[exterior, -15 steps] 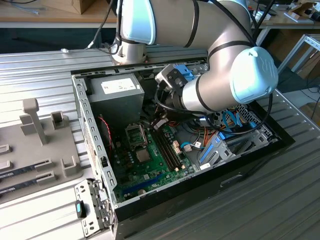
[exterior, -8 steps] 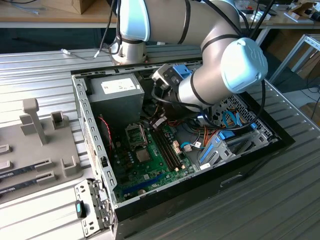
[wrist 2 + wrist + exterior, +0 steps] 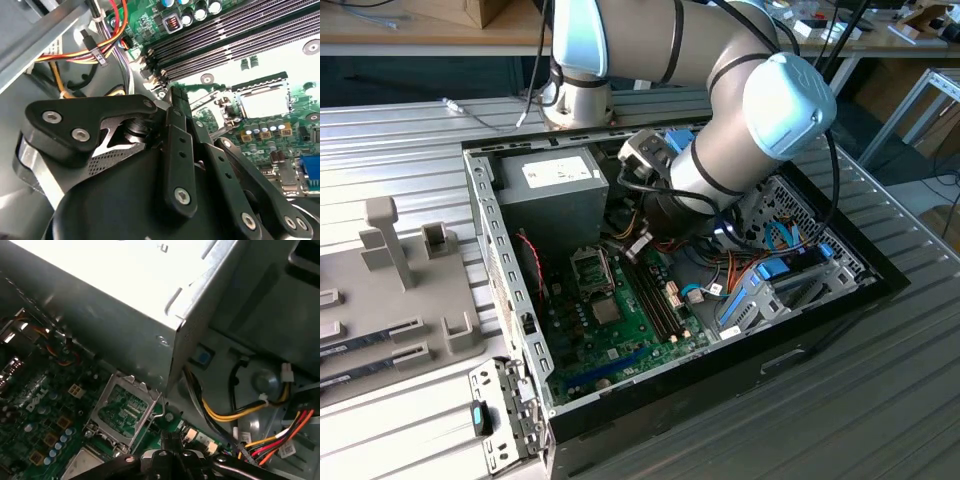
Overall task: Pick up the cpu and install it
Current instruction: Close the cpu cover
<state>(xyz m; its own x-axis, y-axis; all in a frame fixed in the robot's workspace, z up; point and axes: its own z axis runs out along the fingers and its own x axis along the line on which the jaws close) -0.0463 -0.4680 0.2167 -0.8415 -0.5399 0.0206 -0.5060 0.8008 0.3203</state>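
Closest to me, the open computer case is lying on its side on the ribbed metal surface. A grey holder tray is sitting beside it at the exterior view's left. Inside the case the green motherboard is facing up, with the long dark memory slots running along it.

A little further in, the claw is hanging low over the board, just beside the metal-framed processor socket. Its fingers are drawn narrow, tips together, and nothing is showing between them. In the first wrist view the tips are sitting close to the thin latch lever at the socket's edge; whether they are touching it, I cannot tell.

The socket frame is standing open. Its window is glaring white in the second wrist view and looking greenish in the first wrist view, so I cannot tell whether the cpu is sitting in it.

Behind the socket the grey power supply is filling the case's corner, with yellow and red wires trailing from it. Beyond that, the arm is reaching down into the case.
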